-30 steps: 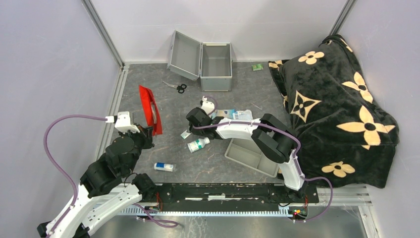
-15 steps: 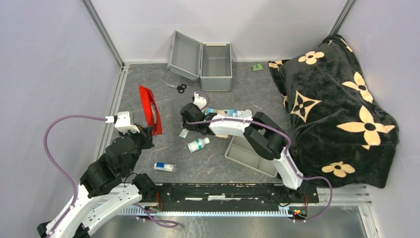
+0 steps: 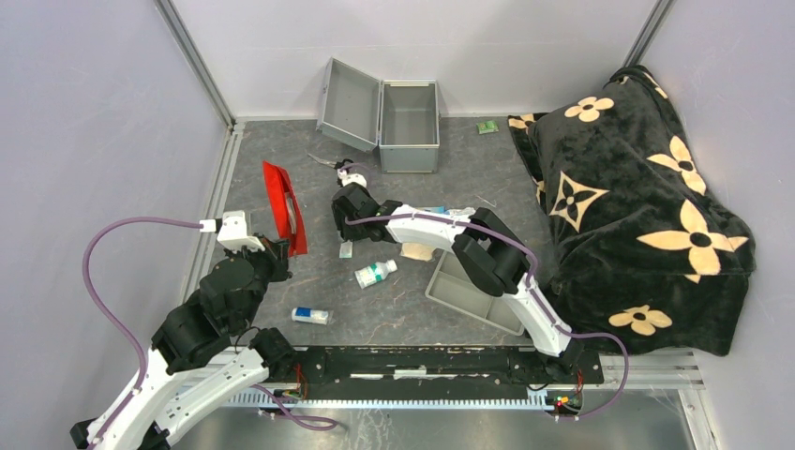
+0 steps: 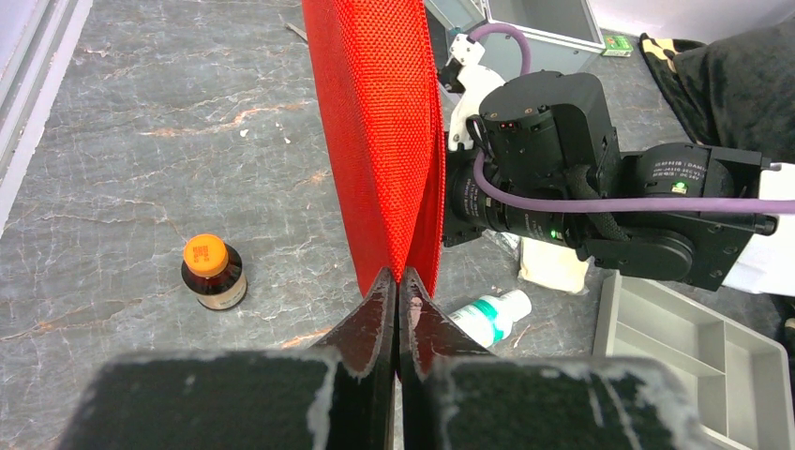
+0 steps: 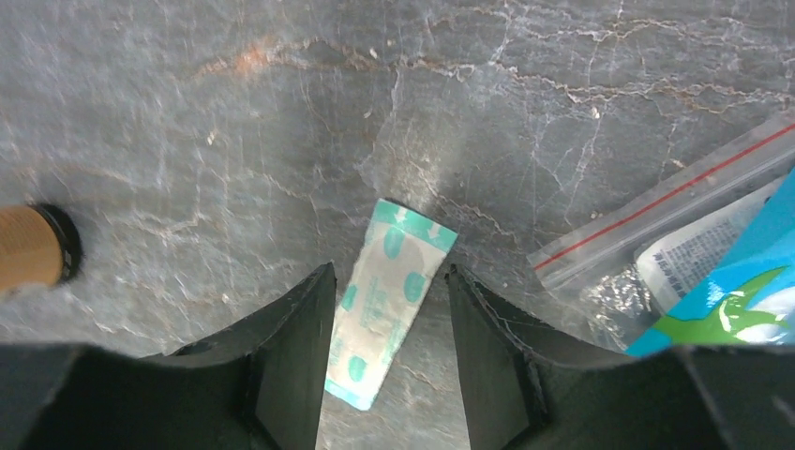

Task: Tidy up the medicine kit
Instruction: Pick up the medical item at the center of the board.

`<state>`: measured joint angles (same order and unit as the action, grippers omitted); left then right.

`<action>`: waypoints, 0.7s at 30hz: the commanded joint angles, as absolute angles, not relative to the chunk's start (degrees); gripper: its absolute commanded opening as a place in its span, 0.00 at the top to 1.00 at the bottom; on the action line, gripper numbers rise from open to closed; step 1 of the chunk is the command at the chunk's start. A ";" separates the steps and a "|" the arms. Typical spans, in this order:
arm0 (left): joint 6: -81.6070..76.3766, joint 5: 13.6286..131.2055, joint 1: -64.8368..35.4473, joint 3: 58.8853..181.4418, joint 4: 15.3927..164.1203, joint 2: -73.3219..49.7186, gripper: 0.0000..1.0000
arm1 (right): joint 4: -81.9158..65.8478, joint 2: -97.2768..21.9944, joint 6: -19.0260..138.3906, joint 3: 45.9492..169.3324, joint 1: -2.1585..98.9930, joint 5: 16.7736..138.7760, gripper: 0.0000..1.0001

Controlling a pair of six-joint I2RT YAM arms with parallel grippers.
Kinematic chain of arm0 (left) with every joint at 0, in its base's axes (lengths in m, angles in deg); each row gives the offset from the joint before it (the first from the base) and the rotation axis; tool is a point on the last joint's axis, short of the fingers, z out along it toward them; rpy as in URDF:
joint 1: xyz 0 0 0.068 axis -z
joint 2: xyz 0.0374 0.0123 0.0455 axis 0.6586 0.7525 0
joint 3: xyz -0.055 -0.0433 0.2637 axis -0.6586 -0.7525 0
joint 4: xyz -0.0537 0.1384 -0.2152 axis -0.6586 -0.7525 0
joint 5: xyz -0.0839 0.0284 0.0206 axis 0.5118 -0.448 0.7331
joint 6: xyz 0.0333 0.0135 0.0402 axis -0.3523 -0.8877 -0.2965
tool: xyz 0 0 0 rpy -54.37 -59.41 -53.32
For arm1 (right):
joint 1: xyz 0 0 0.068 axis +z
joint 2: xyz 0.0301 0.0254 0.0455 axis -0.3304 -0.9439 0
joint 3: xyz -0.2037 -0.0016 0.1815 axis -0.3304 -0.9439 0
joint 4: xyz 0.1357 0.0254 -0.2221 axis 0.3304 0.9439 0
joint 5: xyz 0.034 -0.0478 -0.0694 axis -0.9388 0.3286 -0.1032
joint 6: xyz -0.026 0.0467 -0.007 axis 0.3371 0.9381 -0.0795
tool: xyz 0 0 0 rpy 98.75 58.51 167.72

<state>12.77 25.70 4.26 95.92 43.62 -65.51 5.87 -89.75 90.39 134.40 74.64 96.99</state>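
Silver-grey metal forms the medicine kit (image 3: 410, 127), which is seen at the back of the table (image 3: 281, 150), well apart from both arms. Its mouth is turned upward and its lid (image 3: 349, 103) is swung open to the left. Its long axis appears to run from near to far, along the hinge. The left gripper (image 4: 398, 291) is pinched tight on an edge of the red pouch (image 4: 375, 112). The right gripper (image 5: 389, 277) is held partly open with nothing gripped, its fingers set either side of a teal-and-white plaster strip (image 5: 398, 248) lying flat.

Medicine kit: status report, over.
Left gripper shut on red pouch. Right gripper open over plaster strip. Medicine kit lid open, scissors lying near it.
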 commanded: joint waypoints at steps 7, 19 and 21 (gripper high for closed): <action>11.25 25.88 4.33 95.94 46.43 -66.29 0.97 | 14.64 -88.88 76.82 135.81 73.89 95.73 0.46; 11.12 26.05 4.33 95.89 46.43 -67.13 0.97 | 17.80 -89.20 70.30 135.20 75.10 98.52 0.47; 11.04 26.18 4.33 95.89 46.43 -67.04 0.97 | 16.70 -87.34 66.14 132.24 74.82 100.96 0.48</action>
